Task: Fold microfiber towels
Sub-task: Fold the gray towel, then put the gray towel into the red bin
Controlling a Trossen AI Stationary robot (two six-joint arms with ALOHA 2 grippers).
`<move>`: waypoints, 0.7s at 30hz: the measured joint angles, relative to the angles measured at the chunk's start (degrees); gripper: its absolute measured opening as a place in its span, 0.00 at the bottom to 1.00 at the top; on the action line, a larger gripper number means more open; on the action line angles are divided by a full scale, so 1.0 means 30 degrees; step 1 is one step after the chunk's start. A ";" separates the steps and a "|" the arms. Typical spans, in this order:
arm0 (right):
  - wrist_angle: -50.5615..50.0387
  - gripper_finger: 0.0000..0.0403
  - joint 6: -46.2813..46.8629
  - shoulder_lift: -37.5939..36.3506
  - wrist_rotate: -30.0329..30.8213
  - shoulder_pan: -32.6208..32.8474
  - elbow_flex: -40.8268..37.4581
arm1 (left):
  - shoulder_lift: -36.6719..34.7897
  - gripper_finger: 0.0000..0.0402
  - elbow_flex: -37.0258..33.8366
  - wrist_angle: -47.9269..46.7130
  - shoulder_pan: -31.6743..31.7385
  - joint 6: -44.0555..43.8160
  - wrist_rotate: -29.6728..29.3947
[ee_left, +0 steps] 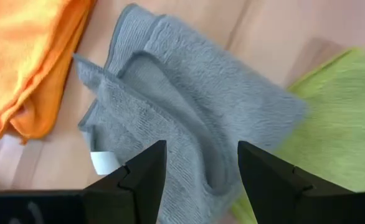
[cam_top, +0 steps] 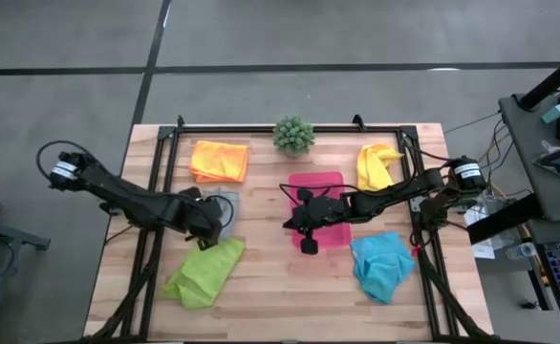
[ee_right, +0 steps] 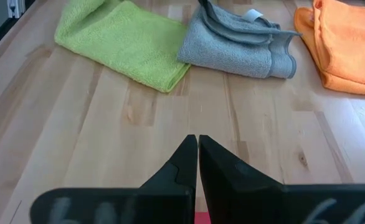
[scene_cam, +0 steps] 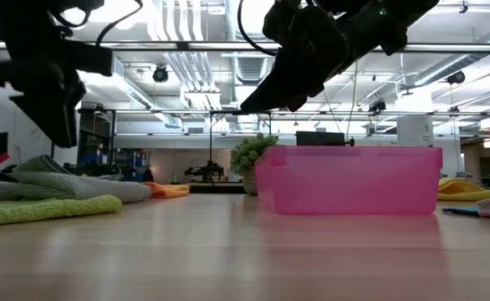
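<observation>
The grey towel lies bunched in loose folds on the table, between the orange towel and the lime green towel. A white tag shows at its edge. My left gripper hangs open just above it, pointing steeply down, one finger over each side of a fold and touching nothing. The low view shows this gripper clear of the cloth. My right gripper is shut and empty, held in the air over the pink tray. The yellow towel and the turquoise towel lie at the right.
A small green potted plant stands at the far edge behind the tray. A black frame runs around the work area. Bare wood lies between the lime green and turquoise towels near the front.
</observation>
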 joint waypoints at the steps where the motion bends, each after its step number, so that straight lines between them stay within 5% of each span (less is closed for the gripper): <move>1: 0.0000 0.02 0.0007 0.0000 -0.0001 0.0000 0.0000 | 0.0404 0.45 -0.0018 -0.0006 0.0019 0.0012 -0.0033; 6: 0.0022 0.02 0.0022 0.0000 -0.0005 0.0000 0.0000 | 0.2637 0.45 -0.0027 -0.0422 0.0085 -0.0366 -0.0405; 14: 0.0027 0.02 0.0029 0.0000 0.0001 0.0000 0.0000 | 0.4272 0.45 0.0942 -0.9529 0.0070 -0.6020 -0.0492; 21: 0.0066 0.02 0.0168 0.0000 0.0000 -0.0005 0.0000 | 0.2879 0.45 0.0938 -0.8704 0.0070 -0.5868 -0.0238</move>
